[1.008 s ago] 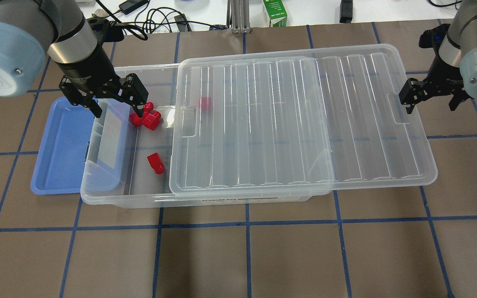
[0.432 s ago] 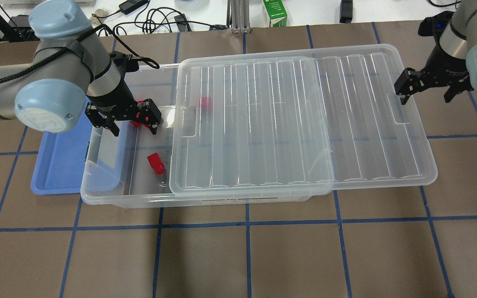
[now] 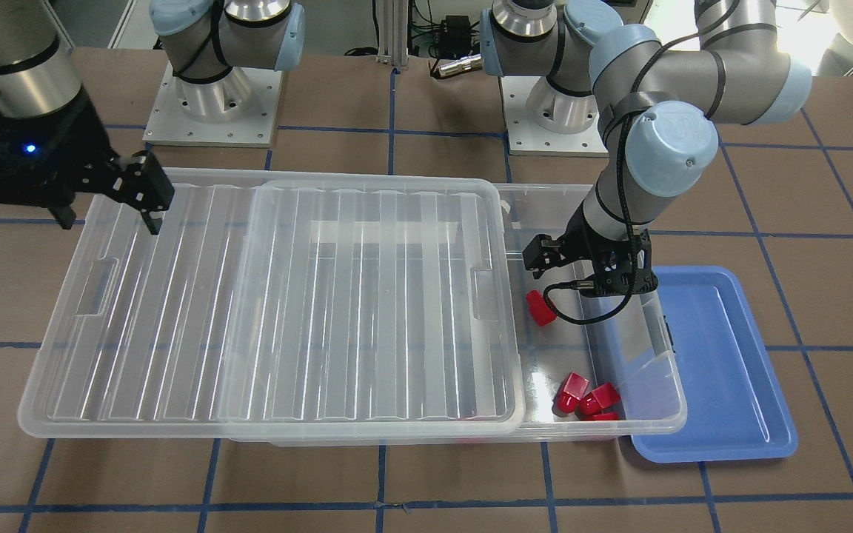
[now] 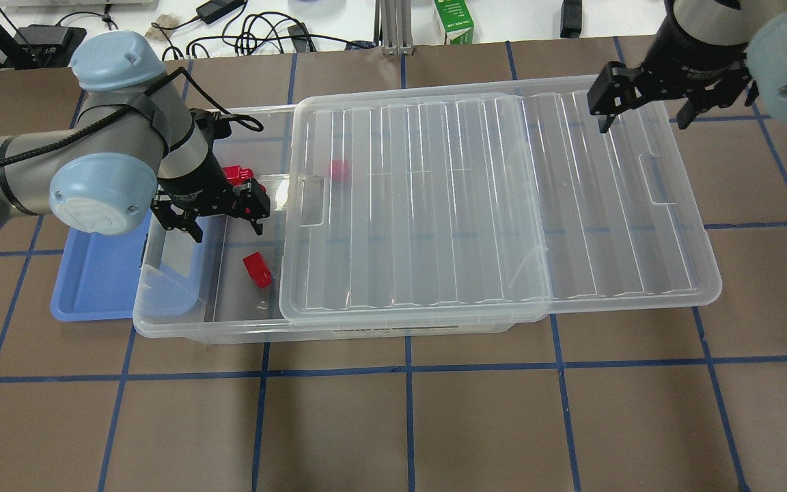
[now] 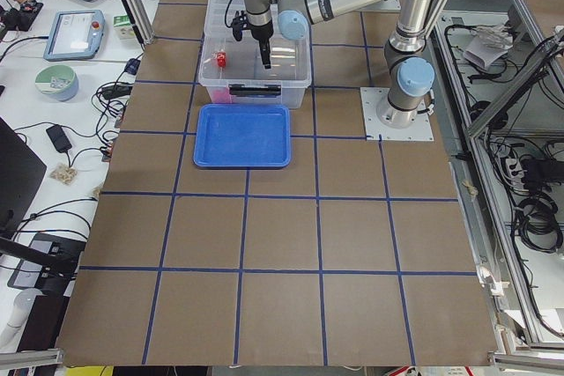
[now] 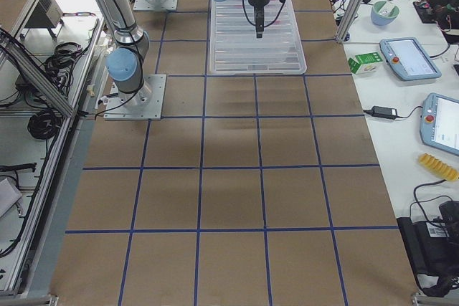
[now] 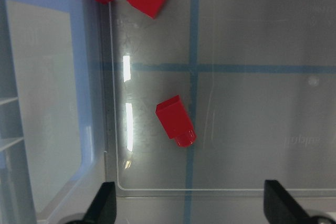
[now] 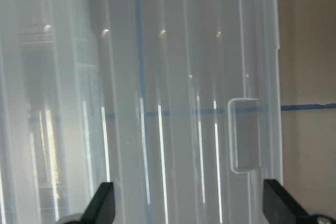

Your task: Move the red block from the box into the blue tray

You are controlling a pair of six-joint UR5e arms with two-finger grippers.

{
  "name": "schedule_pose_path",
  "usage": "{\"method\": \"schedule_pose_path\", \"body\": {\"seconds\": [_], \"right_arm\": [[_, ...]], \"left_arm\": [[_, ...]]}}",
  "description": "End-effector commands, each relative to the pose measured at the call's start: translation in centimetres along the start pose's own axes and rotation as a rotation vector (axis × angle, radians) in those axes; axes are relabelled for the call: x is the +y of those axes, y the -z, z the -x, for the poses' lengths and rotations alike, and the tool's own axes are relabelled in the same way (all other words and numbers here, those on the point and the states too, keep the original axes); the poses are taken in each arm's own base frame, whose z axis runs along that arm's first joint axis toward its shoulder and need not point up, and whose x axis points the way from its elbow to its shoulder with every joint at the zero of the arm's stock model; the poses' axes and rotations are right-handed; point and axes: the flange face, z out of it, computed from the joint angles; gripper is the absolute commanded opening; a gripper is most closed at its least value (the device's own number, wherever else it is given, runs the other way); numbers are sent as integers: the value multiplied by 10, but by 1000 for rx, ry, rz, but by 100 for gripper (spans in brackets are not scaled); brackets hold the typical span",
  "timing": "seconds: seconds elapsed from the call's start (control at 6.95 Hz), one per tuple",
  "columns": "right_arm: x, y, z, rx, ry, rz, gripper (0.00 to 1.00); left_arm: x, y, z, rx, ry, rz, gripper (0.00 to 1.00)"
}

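I see the brown surface (image 4: 407,424) gridded with blue tape; cables and a green carton (image 4: 453,20) sit past its far edge. The box (image 4: 229,331), lid (image 4: 503,205) slid toward the right edge, holds red blocks (image 4: 257,269) in its uncovered left end. The blue tray (image 4: 100,273) lies just beside that end. My left hand (image 4: 226,225) hangs wide and empty near the blocks; my right hand (image 4: 645,119) gapes wide over the lid.

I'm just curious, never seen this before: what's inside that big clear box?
In the open end of the box: one red block lying alone and a cluster of red blocks in a corner. Another red shape shows blurred through the lid, which obscures the rest.
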Motion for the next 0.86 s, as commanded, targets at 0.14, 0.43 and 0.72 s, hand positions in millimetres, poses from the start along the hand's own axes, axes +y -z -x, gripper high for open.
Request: {"method": "schedule_pose_path", "body": {"seconds": [0.14,0.43,0.72], "right_arm": [[17,14,57,-19,-4,-12,100],[18,13,57,-17,2,-9,100],[18,14,57,-17,1,-7,100]], "left_arm": [[-1,-41,2,46,61,37,100],[-3,-55,1,38,121,55,100],[-6,-76,2,25,202,86,100]]}}
